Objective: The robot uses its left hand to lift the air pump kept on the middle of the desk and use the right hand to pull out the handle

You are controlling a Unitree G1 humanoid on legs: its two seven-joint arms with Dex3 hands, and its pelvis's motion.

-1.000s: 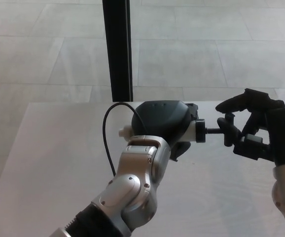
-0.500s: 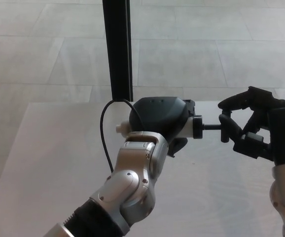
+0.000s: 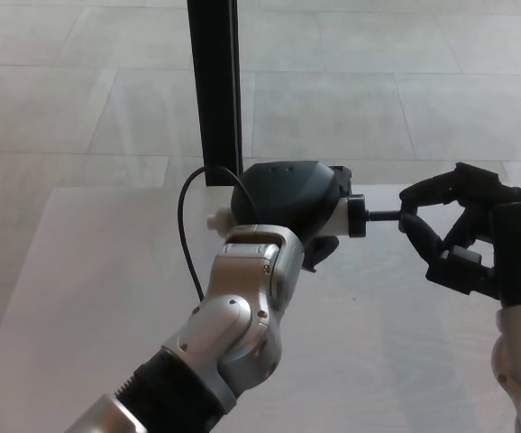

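Note:
My left hand is shut on the air pump, a white cylinder lying sideways and held above the white desk. Most of the pump body is hidden under the hand's black shell. A black collar caps its right end, and a thin black rod sticks out to the right. My right hand is shut on the handle at the end of that rod. A thin black cable loops from my left wrist down behind my left forearm.
A black vertical post stands behind the desk's far edge. Pale tiled floor lies beyond. The desk's far edge runs across the middle of the view.
The left hand has carried the pump a little left and up, while the right hand held its place. About as much of the rod shows between the collar and the handle as before.

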